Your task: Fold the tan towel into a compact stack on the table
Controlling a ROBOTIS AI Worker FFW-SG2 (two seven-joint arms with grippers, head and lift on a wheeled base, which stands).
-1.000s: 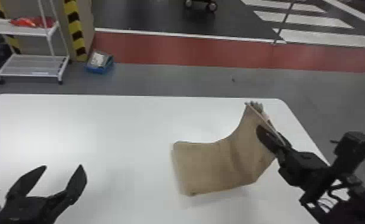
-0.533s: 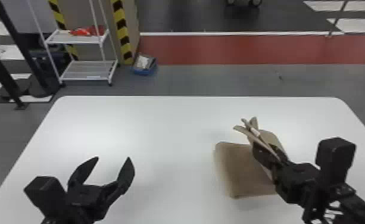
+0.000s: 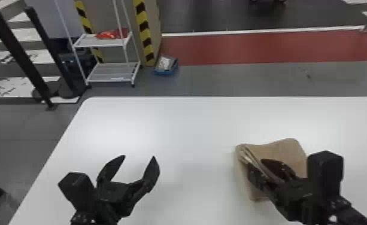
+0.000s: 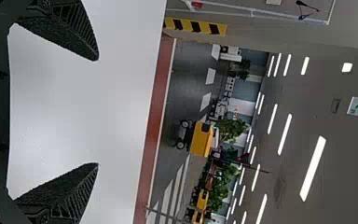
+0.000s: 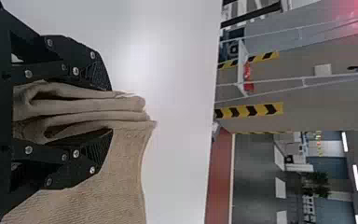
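On the right part of the table lies the tan towel [image 3: 284, 151], partly folded over, its layered edge held up at its left side. My right gripper [image 3: 256, 167] is opening around those bunched layers. In the right wrist view, several folds of the towel [image 5: 126, 186] lie between the opening fingers of my right gripper [image 5: 109, 109], and a single sheet of cloth hangs past one finger. Over the table's left front part, my left gripper [image 3: 139, 158] stands open and holds nothing. The left wrist view shows my left gripper [image 4: 98, 112] with its fingers wide apart over bare white tabletop.
The white table [image 3: 191, 119] has its far edge beyond both grippers. Behind it on the floor stand a white wire shelf [image 3: 110, 71] with a red item, a blue box [image 3: 166, 65], and black posts at the left.
The head view has swung left. My right gripper has carried the towel's raised end leftward and down, folding it over the rest. The left gripper stays open.
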